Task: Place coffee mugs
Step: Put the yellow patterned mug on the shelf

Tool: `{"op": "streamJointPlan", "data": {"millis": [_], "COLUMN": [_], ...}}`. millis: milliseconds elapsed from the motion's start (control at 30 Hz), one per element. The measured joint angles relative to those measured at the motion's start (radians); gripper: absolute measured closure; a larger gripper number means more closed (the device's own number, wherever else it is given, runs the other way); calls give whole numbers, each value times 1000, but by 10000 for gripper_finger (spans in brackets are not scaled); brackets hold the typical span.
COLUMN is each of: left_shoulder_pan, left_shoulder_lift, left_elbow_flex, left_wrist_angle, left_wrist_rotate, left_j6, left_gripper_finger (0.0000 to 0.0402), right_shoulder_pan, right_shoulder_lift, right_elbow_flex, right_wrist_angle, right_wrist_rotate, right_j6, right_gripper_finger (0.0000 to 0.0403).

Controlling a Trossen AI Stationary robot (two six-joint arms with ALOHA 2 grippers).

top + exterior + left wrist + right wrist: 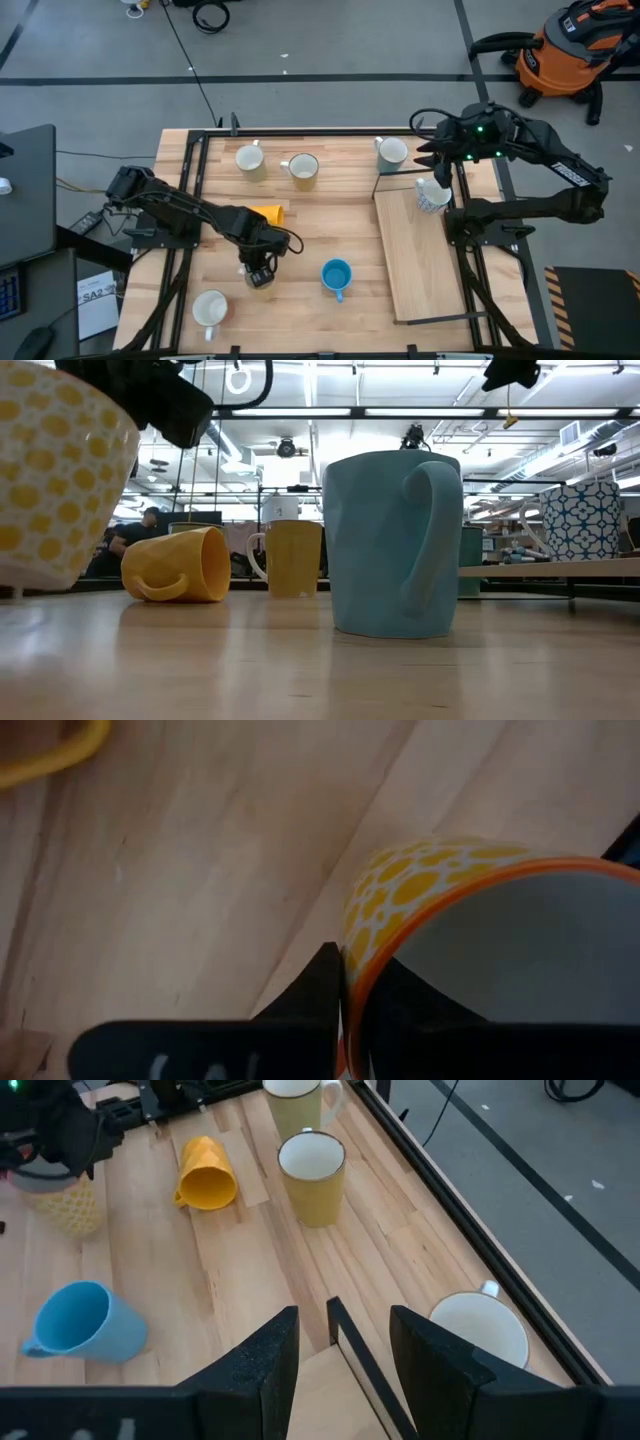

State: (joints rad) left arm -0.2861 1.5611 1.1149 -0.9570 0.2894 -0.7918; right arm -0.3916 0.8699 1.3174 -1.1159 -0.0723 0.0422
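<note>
My left gripper (258, 268) is at the table's near middle, shut on a white mug with yellow dots and an orange rim (430, 880). In the low view this dotted mug (50, 480) hangs tilted above the tabletop. A blue mug (336, 275) stands upright to its right. A yellow mug (268, 213) lies on its side. Two cream mugs (250, 160) (303, 170) and a white mug (392, 152) stand near the far edge, and another white one (210, 308) stands near the front. My right gripper (345, 1345) is open and hovers over the far right, by a white mug with dark print (432, 195) on the board. My left gripper holds the dotted mug by its rim (365, 982), with one finger (320, 985) outside the wall and the other inside the hollow. The fingers come from above, pointing down. The mug is lifted clear of the table and hangs tilted below them.
A raised wooden board (420, 255) covers the table's right part; its edge (335, 1330) shows between my right fingers. A black frame (190, 170) runs along the table's sides. Bare wood lies between the blue mug and the board.
</note>
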Motion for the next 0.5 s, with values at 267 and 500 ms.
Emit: {"op": "streamJointPlan", "data": {"millis": [267, 500], "left_shoulder_pan": [46, 128], "left_shoulder_lift": [-65, -70], "left_elbow_flex": [54, 272], "left_wrist_angle": [-13, -47], "left_wrist_rotate": [2, -57], "left_j6": [-1, 114], "left_gripper_finger": [371, 371], "right_shoulder_pan": [0, 0], "right_shoulder_lift": [-16, -13], "right_elbow_flex": [0, 0], "right_wrist_angle": [-2, -2], "right_wrist_rotate": [0, 0], "right_j6": [7, 7], "right_gripper_finger": [239, 239]}}
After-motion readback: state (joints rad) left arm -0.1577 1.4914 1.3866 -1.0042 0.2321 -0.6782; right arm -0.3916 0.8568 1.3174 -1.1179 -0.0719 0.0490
